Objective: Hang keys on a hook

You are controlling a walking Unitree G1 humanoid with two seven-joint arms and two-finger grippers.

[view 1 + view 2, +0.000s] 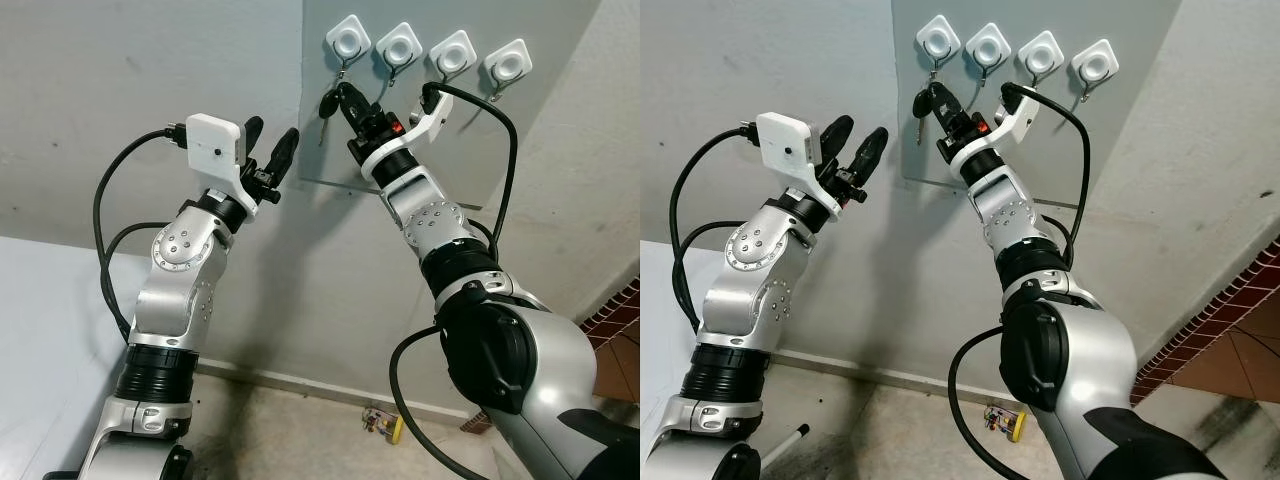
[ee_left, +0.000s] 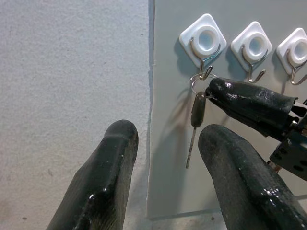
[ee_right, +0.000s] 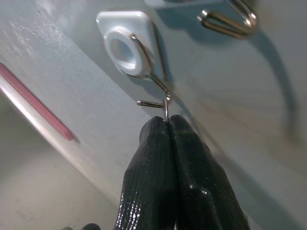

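Note:
Several white diamond-shaped hooks sit in a row on a grey wall panel (image 1: 520, 130). My right gripper (image 1: 338, 97) is raised just below the leftmost hook (image 1: 347, 40) and is shut on the keys' thin ring (image 3: 166, 108). The ring touches the bottom of that hook's wire (image 2: 206, 72); I cannot tell whether it is threaded on. A key with a black head (image 2: 197, 110) dangles from the ring, blade down. My left gripper (image 1: 273, 132) is held up to the left of the panel, open and empty, with its fingers (image 2: 103, 187) pointing toward the key.
The other three hooks (image 1: 453, 53) to the right are bare. A black cable (image 1: 505, 130) loops off my right wrist in front of the panel. On the floor by the baseboard lies a small yellow object (image 1: 385, 422). Red tiling (image 1: 620, 310) shows at the far right.

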